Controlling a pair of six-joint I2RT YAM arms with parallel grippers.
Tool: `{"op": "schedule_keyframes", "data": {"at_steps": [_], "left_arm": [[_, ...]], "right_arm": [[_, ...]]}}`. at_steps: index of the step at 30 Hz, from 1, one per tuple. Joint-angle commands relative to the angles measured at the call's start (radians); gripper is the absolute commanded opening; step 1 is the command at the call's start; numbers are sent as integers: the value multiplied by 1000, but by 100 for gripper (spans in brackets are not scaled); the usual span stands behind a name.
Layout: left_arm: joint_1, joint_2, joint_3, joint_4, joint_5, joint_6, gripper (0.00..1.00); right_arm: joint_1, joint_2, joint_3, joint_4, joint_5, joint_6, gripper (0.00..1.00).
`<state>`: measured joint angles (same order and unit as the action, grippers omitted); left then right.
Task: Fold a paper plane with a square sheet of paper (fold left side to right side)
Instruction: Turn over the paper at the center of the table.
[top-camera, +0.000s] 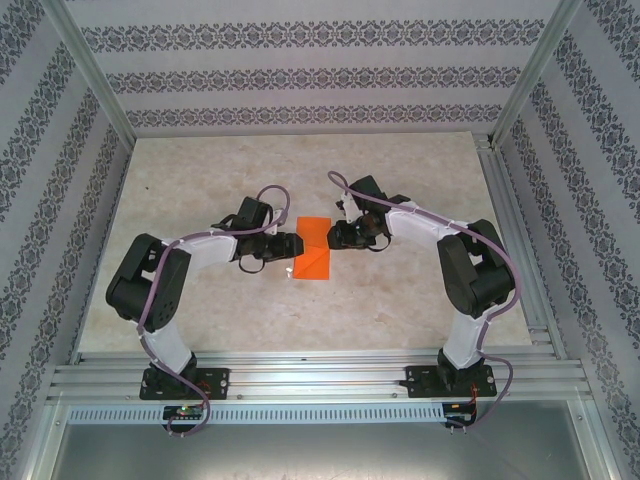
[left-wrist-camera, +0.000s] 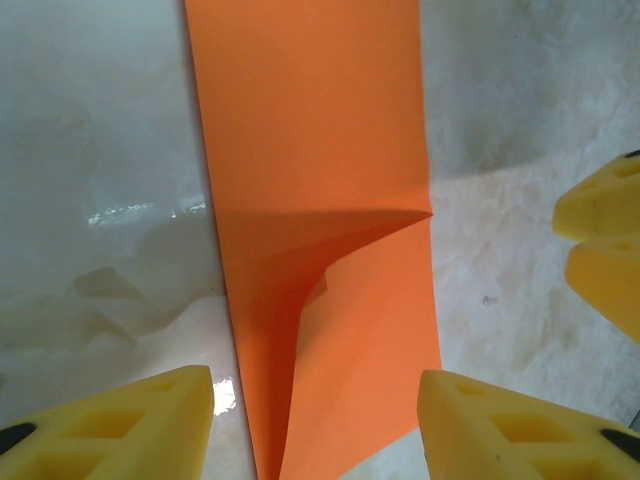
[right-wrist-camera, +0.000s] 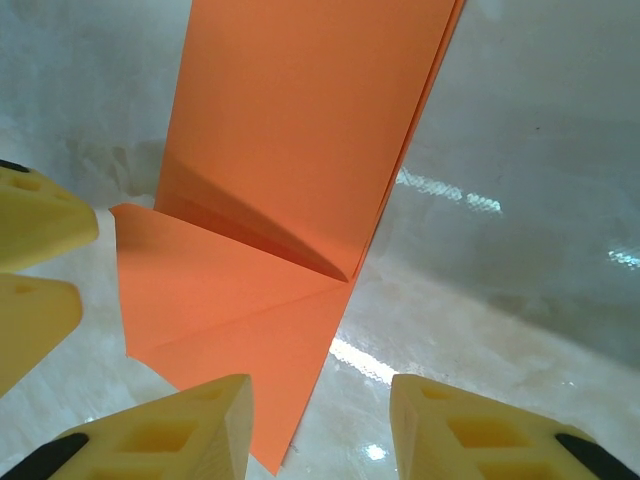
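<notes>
The square sheet of paper (top-camera: 314, 262) is bright orange and lies mid-table, folded into a narrow strip with a diagonal flap. In the left wrist view the paper (left-wrist-camera: 310, 130) runs away from me, one corner flap curling up between my fingers. My left gripper (left-wrist-camera: 315, 430) is open and straddles the strip's near end without pinching it. From the right wrist, the paper (right-wrist-camera: 290, 150) shows a triangular flap standing up off the sheet. My right gripper (right-wrist-camera: 320, 430) is open, its left finger (right-wrist-camera: 170, 435) over the flap's tip. In the top view the left gripper (top-camera: 297, 243) and right gripper (top-camera: 335, 238) face each other across the paper.
The table (top-camera: 200, 180) is a pale marbled, glossy surface. Patterned walls close in the back and sides, with metal rails along the right and near edges. The two grippers are close: the right one's yellow fingers (left-wrist-camera: 605, 240) show in the left wrist view, the left one's fingers (right-wrist-camera: 35, 260) in the right.
</notes>
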<state>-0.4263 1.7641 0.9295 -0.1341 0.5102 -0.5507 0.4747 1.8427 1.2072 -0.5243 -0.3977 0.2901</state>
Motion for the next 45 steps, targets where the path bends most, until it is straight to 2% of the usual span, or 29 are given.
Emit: {"op": "schedule_keyframes", "data": {"at_steps": [1,11,16,23,31,41,45], "left_arm": [[7,38,35,50,46,21,49],[7,98,84,56,86,35,17],[7,70,84,58,98,29,3],[7,-25,72,48,98,-10,0],[9,-41,54,57,88,-25,0],[11,-38,43,64,79,-29,1],[14,-33,39,64,73,-30,1]], "right_arm": [[5,-22,-18,37,-22,13,40],[5,-20,-49,62,-35,24,38],[-24,-55,-104,156,-101,111,42],[-71,-119,-272,512,-253,390,49],[-68,-26,-337,834,-327,651,48],[-38,79,-311,930,-336,755,44],[-33,82,-313,953,-337,767,40]]}}
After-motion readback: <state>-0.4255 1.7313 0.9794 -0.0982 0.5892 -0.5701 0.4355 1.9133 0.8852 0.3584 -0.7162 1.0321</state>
